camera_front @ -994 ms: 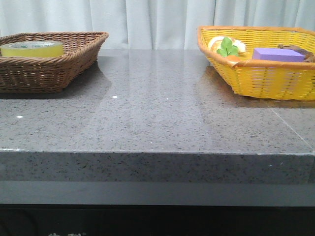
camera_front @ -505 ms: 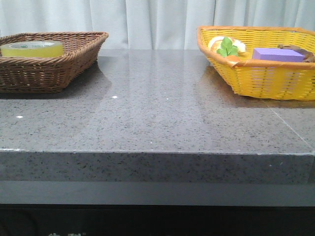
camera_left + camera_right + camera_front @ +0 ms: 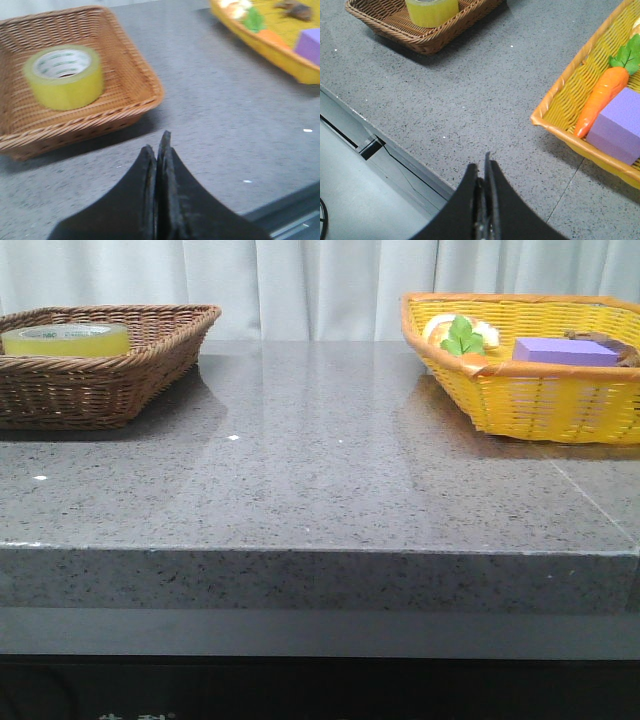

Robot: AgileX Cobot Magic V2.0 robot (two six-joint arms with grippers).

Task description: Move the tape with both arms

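Observation:
The tape (image 3: 66, 339), a wide yellow roll with a white core and green print, lies flat in the brown wicker basket (image 3: 150, 365) at the table's back left. It also shows in the left wrist view (image 3: 65, 76) and the right wrist view (image 3: 431, 10). Neither arm shows in the front view. My left gripper (image 3: 157, 145) is shut and empty, above the table in front of the brown basket (image 3: 135, 85). My right gripper (image 3: 482, 167) is shut and empty, above the table near its front edge.
A yellow wicker basket (image 3: 530, 400) stands at the back right, holding a purple block (image 3: 565, 350), a toy carrot (image 3: 602, 97) and other small items. The grey stone table (image 3: 320, 470) lies between the two baskets.

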